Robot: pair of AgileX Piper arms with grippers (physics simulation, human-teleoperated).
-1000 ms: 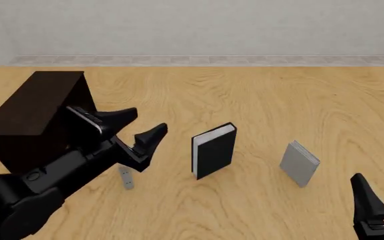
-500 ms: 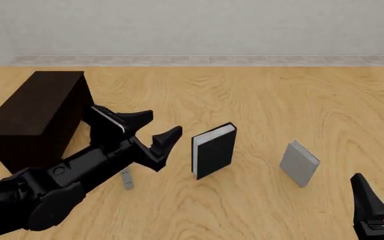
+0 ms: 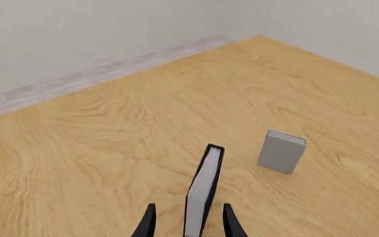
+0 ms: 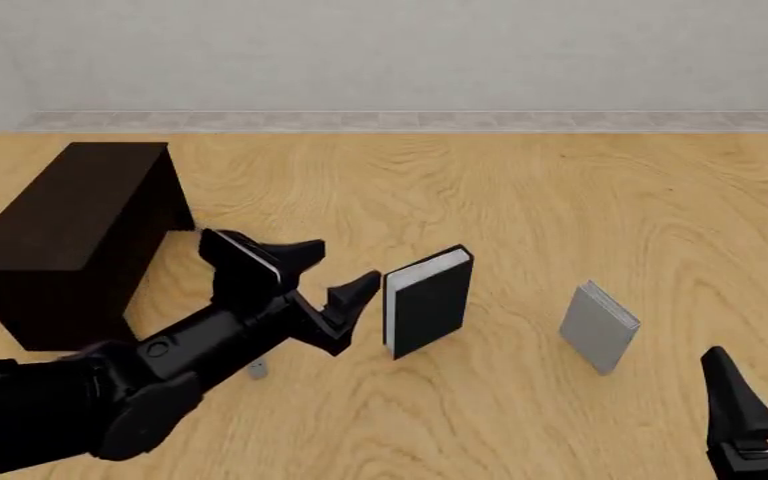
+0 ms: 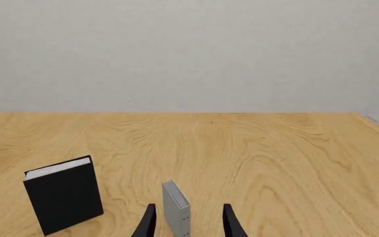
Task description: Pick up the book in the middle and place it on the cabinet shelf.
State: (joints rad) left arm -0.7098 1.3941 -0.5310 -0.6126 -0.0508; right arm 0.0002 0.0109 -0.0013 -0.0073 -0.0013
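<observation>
The book [image 4: 427,303] stands upright in the middle of the table, black with white page edges. My left gripper [image 4: 345,262] is open just left of it, fingertips close to its page edge and not touching. In the left wrist view the book [image 3: 203,187] is edge-on, in line with the gap of the open left gripper [image 3: 188,223]. The dark cabinet [image 4: 71,235] stands at the far left; I cannot make out its shelf. My right gripper [image 4: 766,378] is open at the bottom right, holding nothing.
A smaller grey book [image 4: 599,327] stands right of the black one and straight ahead of the right gripper [image 5: 188,223]. A thin grey book [image 4: 259,369] peeks out under my left arm. A wall runs along the table's far edge.
My left arm has moved right, away from the cabinet toward the black book, and now covers most of the thin grey book. The right arm has not moved.
</observation>
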